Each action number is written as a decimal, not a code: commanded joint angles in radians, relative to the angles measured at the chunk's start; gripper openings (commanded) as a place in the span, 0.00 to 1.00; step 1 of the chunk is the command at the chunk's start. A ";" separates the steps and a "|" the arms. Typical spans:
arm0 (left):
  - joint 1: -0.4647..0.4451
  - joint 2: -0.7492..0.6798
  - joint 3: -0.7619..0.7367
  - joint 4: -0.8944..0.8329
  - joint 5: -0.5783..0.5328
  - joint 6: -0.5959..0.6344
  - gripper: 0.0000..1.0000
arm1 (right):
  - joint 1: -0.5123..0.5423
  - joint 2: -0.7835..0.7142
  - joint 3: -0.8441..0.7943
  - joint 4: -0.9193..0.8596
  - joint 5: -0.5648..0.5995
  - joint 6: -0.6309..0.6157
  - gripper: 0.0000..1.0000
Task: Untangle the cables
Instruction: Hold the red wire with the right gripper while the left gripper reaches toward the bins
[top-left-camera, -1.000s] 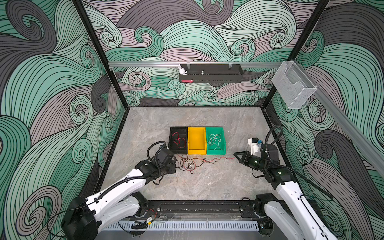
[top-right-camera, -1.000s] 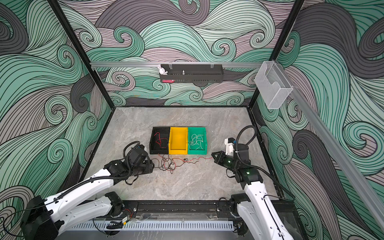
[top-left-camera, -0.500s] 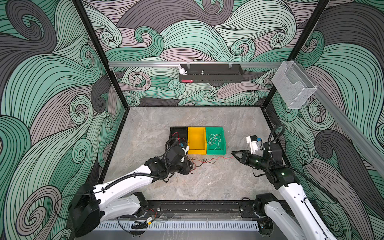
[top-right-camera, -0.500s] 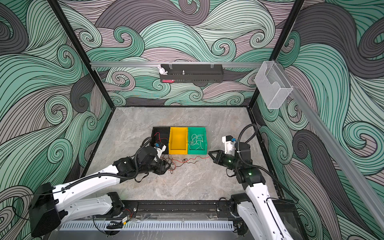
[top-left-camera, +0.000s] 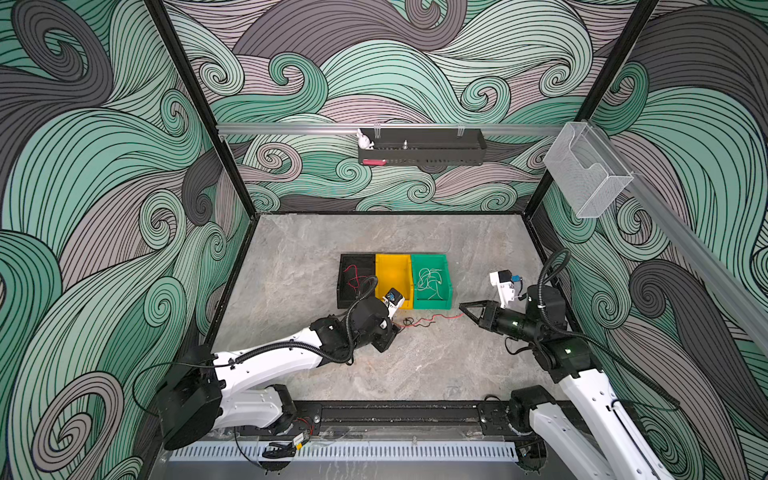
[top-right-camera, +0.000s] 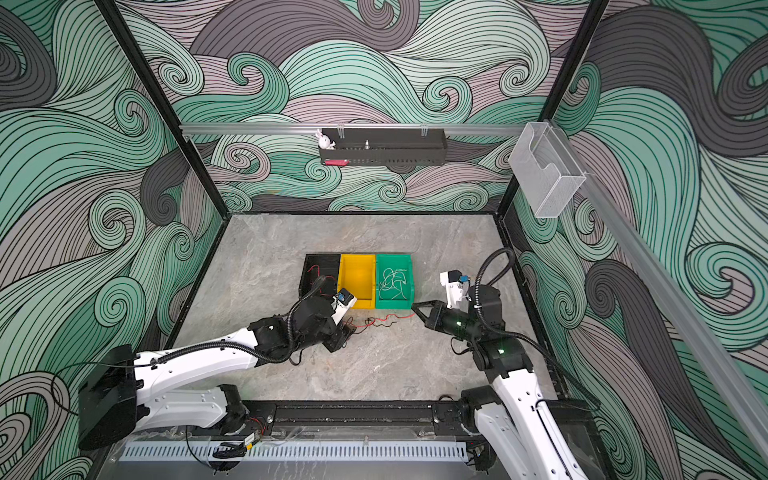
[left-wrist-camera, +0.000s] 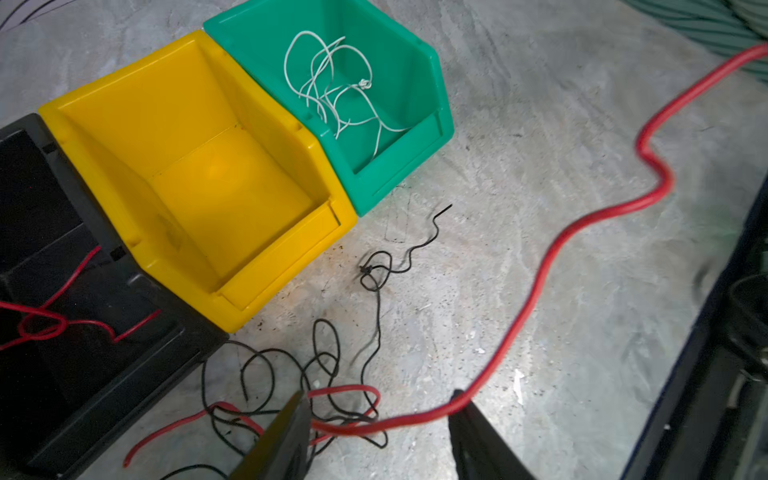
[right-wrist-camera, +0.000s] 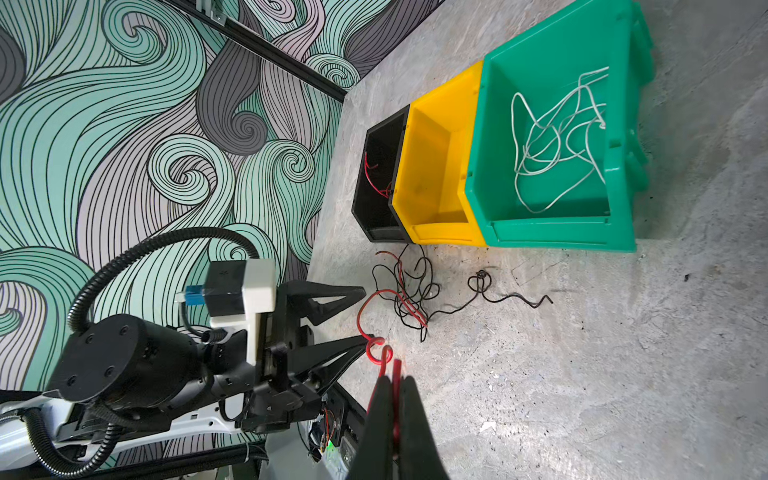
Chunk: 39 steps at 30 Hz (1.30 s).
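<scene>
The cables lie in front of the bins: a long red cable (left-wrist-camera: 552, 257) (top-left-camera: 432, 319) runs over a tangle of thin black cable (left-wrist-camera: 324, 370) (right-wrist-camera: 415, 291). My left gripper (left-wrist-camera: 379, 397) (top-left-camera: 395, 328) stands open low over the tangle. The red cable crosses between its fingers and rests on one fingertip (left-wrist-camera: 459, 399). My right gripper (right-wrist-camera: 397, 380) (top-left-camera: 462, 306) is shut on the red cable's far end, well off the floor. White cables (top-left-camera: 430, 282) lie in the green bin (top-left-camera: 432, 258). Another red cable (top-left-camera: 353, 279) lies in the black bin (top-left-camera: 341, 282).
The yellow bin (top-left-camera: 392, 261) between the black and green ones holds nothing. All three stand in a row mid-table, just behind the tangle. Side walls close in both arms. A black shelf (top-left-camera: 422, 147) hangs on the back wall.
My left arm has swung right from beside the black bin to the tangle, and its open fingers now straddle the red cable. The right gripper has barely moved.
</scene>
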 joint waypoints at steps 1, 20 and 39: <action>-0.005 0.018 0.038 0.023 -0.100 0.061 0.55 | 0.007 -0.013 0.009 0.019 -0.020 0.014 0.04; 0.000 0.073 0.046 0.122 0.032 0.083 0.13 | 0.014 -0.011 -0.025 0.073 -0.023 0.039 0.05; -0.001 0.108 0.045 0.138 0.030 0.259 0.38 | 0.014 0.018 -0.015 0.096 -0.050 0.048 0.06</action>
